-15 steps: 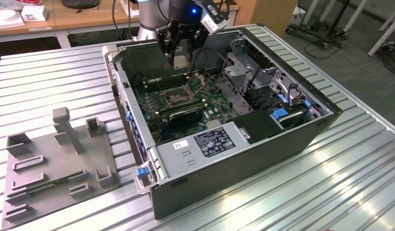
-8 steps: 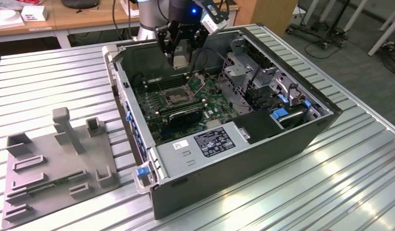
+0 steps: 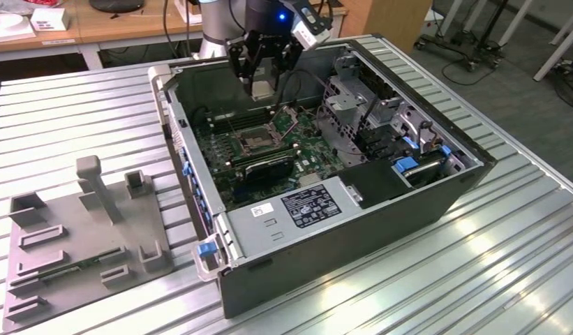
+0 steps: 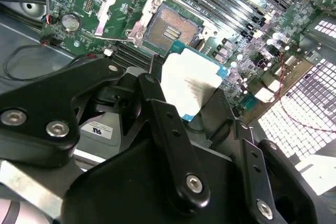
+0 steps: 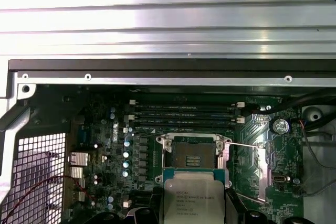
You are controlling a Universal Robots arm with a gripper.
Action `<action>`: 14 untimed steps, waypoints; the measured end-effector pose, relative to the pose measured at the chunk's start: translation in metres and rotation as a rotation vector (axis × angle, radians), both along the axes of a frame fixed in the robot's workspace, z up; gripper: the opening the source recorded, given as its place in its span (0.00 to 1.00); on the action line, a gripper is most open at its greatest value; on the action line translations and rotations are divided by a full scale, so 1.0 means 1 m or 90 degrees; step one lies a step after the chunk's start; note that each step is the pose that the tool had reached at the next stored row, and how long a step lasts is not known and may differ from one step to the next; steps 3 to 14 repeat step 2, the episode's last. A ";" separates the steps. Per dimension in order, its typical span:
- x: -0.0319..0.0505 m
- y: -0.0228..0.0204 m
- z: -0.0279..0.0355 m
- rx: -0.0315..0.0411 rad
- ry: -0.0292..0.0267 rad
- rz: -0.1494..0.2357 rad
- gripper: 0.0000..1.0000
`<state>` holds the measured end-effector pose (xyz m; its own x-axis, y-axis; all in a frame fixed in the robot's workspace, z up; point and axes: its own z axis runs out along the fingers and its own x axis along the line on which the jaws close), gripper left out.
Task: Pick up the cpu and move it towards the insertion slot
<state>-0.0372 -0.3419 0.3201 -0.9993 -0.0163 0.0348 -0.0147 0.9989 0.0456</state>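
The cpu [image 3: 261, 90], a flat silver-grey square with a pale rim, hangs inside the open computer case, and my gripper [image 3: 261, 85] is shut on it. In both wrist views the cpu [image 4: 191, 83] [image 5: 193, 201] sits between black fingers [image 4: 157, 85] pressed against two opposite edges. The insertion slot [image 3: 255, 142] lies below it on the green board, a square socket with a silvery frame and a dark centre. Its metal retaining frame [image 4: 122, 10] is swung open. In both wrist views the insertion slot [image 4: 171, 27] [image 5: 193, 156] shows just past the chip's edge, with the cpu held clear above it.
Long black memory slots [image 5: 185, 115] run beside the socket. A metal drive cage [image 3: 359, 105] and cables rise at the case's side on the exterior view's right. A labelled grey cover [image 3: 300, 207] lies at the near end. A grey fixture tray [image 3: 77, 241] stands on the ribbed table [image 3: 509, 265].
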 end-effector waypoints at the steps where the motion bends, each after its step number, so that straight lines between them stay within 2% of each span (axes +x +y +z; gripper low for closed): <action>1: 0.0000 0.0000 0.0000 0.0000 0.0000 0.000 0.54; 14: 0.0000 0.0000 0.0000 0.0000 0.0000 0.000 0.54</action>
